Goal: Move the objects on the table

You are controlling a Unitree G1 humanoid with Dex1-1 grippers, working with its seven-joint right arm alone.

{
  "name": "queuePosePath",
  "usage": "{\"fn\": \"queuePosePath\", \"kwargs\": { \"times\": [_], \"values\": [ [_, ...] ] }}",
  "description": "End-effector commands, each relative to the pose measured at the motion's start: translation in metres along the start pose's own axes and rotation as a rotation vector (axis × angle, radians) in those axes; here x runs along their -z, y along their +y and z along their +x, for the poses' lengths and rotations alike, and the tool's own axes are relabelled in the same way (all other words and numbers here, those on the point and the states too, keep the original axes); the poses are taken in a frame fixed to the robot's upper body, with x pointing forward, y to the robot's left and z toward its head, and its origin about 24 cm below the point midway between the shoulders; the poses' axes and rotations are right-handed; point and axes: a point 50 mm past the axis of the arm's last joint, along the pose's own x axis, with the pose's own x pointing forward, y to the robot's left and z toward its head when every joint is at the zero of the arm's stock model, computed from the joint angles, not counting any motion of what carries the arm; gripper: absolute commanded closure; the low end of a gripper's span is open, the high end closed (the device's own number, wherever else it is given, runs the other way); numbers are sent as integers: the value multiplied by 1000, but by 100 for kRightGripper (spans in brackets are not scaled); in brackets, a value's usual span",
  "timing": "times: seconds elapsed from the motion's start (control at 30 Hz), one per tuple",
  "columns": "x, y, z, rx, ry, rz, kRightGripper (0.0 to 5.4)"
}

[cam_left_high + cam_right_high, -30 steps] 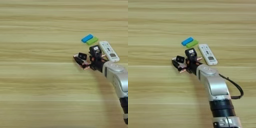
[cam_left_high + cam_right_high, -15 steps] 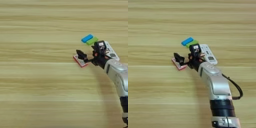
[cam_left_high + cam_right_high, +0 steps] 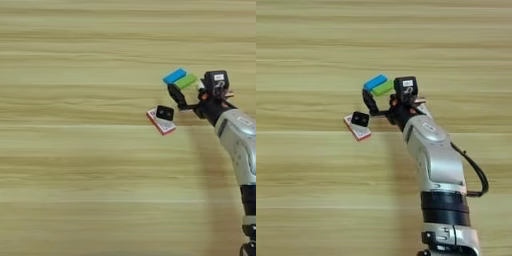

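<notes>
On the tan wooden table [image 3: 60, 150] lies a small flat white box with red edging [image 3: 162, 126], and a black square block [image 3: 165, 113] rests on its far end. My right gripper [image 3: 196, 89] hovers just right of them, open and holding nothing. Its left finger [image 3: 370, 100] points toward the blue block without touching it. The right finger [image 3: 405, 86] is raised near the coloured blocks. The silver forearm [image 3: 433, 150] comes in from the lower right. The white remote is hidden behind the gripper and arm.
A blue block [image 3: 174, 76] and a green block [image 3: 186, 81] lie side by side just behind the gripper. A black cable [image 3: 476, 172] loops off the forearm's right side.
The gripper has pulled back to the right and upward from the white box with its fingers spread. The black block now lies on the box, free of the fingers.
</notes>
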Motion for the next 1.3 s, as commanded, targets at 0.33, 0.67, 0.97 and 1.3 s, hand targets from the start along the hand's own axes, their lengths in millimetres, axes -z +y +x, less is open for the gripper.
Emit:
{"fn": "queuePosePath", "kwargs": {
  "times": [0.33, 0.67, 0.97, 1.3],
  "values": [
    [-31, -33, 8, 244, -85, -119, 5],
    [-25, -46, 7, 312, -20, -104, 5],
    [-17, -58, 8, 324, 38, -47, 5],
    [-12, -66, 9, 349, 73, -47, 5]
  ]
}}
